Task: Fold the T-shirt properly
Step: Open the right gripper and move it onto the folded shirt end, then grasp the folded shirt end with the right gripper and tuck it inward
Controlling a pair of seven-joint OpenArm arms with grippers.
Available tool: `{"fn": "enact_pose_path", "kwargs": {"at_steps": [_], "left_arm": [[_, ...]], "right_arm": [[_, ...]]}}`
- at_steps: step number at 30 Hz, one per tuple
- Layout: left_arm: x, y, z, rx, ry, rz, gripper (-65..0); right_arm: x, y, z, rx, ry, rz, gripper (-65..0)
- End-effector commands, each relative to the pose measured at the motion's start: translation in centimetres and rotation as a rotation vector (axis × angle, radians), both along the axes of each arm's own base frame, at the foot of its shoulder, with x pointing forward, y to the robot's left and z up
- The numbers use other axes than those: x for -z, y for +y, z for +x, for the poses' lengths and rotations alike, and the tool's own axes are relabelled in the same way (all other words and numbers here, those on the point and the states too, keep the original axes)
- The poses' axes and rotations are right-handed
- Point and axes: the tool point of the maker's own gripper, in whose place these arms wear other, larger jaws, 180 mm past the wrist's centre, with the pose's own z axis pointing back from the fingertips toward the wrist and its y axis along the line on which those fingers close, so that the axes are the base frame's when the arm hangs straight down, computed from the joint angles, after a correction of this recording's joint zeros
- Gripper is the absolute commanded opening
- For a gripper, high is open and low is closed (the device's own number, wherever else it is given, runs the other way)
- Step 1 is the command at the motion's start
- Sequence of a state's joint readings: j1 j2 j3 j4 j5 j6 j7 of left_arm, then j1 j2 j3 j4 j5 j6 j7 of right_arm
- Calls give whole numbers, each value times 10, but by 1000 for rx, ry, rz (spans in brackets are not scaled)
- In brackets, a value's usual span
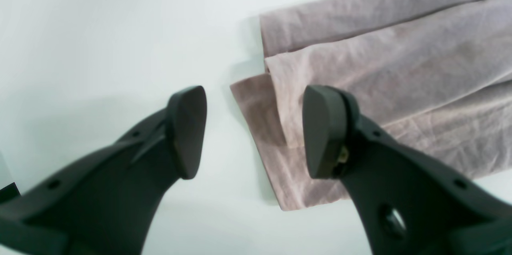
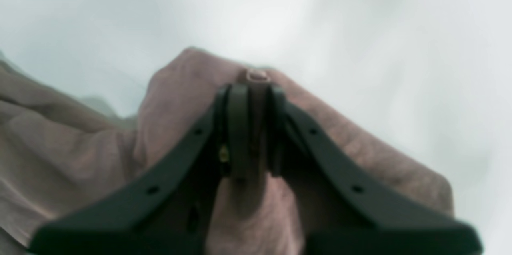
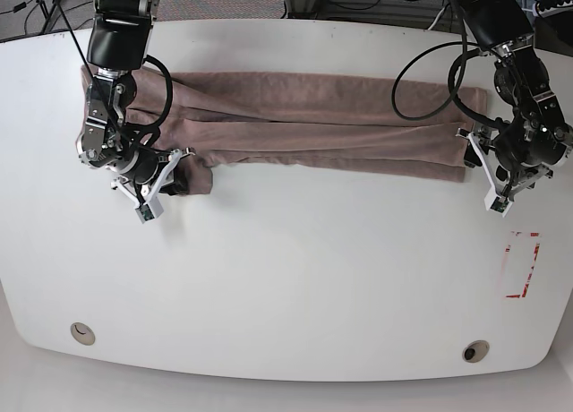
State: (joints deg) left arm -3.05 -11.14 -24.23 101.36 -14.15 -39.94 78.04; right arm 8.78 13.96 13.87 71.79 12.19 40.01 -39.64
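The white table (image 3: 286, 278) fills the base view, an oval top with two small round fittings near its near edge, one (image 3: 81, 332) at about 7 o'clock and one (image 3: 475, 350) at about 5 o'clock. A red-outlined marking (image 3: 522, 266) sits on the table toward 4 o'clock.

The T-shirt (image 3: 313, 125) lies across the far half of the table as a long, narrow, folded band running from 9 o'clock to 3 o'clock, its layers overlapping lengthwise. In the left wrist view its end (image 1: 360, 87) shows three stacked layers with offset edges, wrinkled and flat on the table.

The right arm (image 3: 116, 63) comes down at 10 o'clock in the base view. The right gripper (image 3: 166, 179) sits at the band's end there, and the right wrist view shows its jaws clenched on a pinched ridge of the T-shirt (image 2: 256, 77), the cloth bunched between the fingers (image 2: 238, 127) and lifted into a peak around them. That view is blurred, so finer detail of the fabric cannot be told.

The left arm (image 3: 501, 36) reaches in at 2 o'clock. The left gripper (image 3: 488, 175) is at the opposite end of the band, at 3 o'clock. From the left wrist view, its jaws stand released and well apart, with one fingertip (image 1: 188, 131) over bare table and the other over the corner of the cloth, nothing between them.
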Motion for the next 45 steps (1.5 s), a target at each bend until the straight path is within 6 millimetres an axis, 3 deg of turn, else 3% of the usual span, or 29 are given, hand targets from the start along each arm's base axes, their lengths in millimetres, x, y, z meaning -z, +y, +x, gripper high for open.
{"fn": "enact_pose_path", "kwargs": {"at_steps": [1, 5, 12, 17, 24, 34, 45], "left_arm": [[-12, 3, 8, 5, -40, 11, -292], [-12, 3, 8, 5, -40, 11, -292], [-12, 3, 8, 4, -41, 13, -292], [-12, 3, 8, 4, -41, 13, -292], [-11, 3, 8, 4, -39, 13, -292], [-11, 3, 8, 5, -39, 14, -292], [-11, 2, 9, 7, -40, 10, -292]], "right_arm": [[-14, -4, 12, 1, -46, -5, -609], [-20, -3, 14, -4, -61, -14, -610], [-53, -3, 18, -34, -121, -81, -612], [-72, -4, 8, -57, -139, -152, -612], [-82, -4, -19, -85, -127, -236, -612], [-87, 3, -61, -128, -109, -302, -612], [-71, 9, -102, -159, -33, -298, -614]]}}
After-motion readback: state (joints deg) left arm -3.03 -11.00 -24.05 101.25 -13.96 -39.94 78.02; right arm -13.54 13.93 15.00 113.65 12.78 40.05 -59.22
